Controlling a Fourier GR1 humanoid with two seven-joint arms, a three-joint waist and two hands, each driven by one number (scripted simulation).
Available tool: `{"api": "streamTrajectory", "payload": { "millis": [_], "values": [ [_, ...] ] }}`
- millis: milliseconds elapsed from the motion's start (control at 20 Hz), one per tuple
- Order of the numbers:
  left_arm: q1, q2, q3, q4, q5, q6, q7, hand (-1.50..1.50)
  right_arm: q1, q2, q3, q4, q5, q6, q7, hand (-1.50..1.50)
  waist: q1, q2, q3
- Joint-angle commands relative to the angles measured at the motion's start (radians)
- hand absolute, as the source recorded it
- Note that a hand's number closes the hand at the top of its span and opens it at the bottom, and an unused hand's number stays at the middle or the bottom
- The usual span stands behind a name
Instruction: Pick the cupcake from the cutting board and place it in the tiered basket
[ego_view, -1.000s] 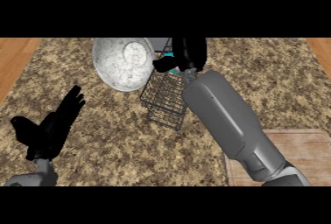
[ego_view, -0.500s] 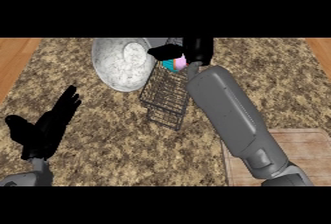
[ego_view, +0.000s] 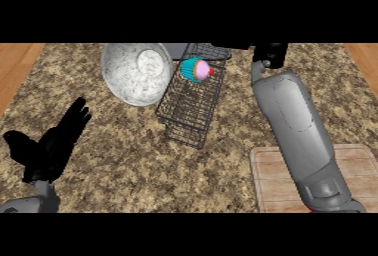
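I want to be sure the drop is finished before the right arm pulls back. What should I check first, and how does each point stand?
1. Cupcake in the tiered basket: ok, it sits on the upper wire tier.
2. Cupcake upright: not ok, it looks tipped on its side.
3. Right hand clear of the cupcake: ok, there is a gap between them.
4. Right hand's fingers open: cannot tell, only a dark shape shows.
5. Left hand out of the way: ok, open at the view's left.
6. Cutting board free of the cupcake: ok.

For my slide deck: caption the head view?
Cupcake sits in the tiered basket; right hand beside it, left hand resting open.
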Motion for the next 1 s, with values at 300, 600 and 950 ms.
{"api": "streamTrajectory", "payload": {
  "millis": [300, 600, 950],
  "values": [
    [0.052, 0.007, 0.010, -0.046, 0.010, -0.014, 0.019, 0.00, 0.162, -0.292, -0.205, -0.245, -0.150, 0.154, 0.081, -1.50, -0.016, -0.007, 0.000],
    [0.009, -0.004, 0.007, -0.003, -0.007, -0.011, -0.009, 0.00, 0.307, -0.398, -0.325, -0.343, -0.259, 0.242, 0.033, -1.50, -0.006, 0.000, 0.000],
    [-0.004, -0.014, 0.004, 0.032, -0.032, -0.010, -0.043, 0.00, 0.435, -0.504, -0.452, -0.377, -0.396, 0.389, -0.020, -1.50, -0.001, 0.001, -0.001]
  ]
}}
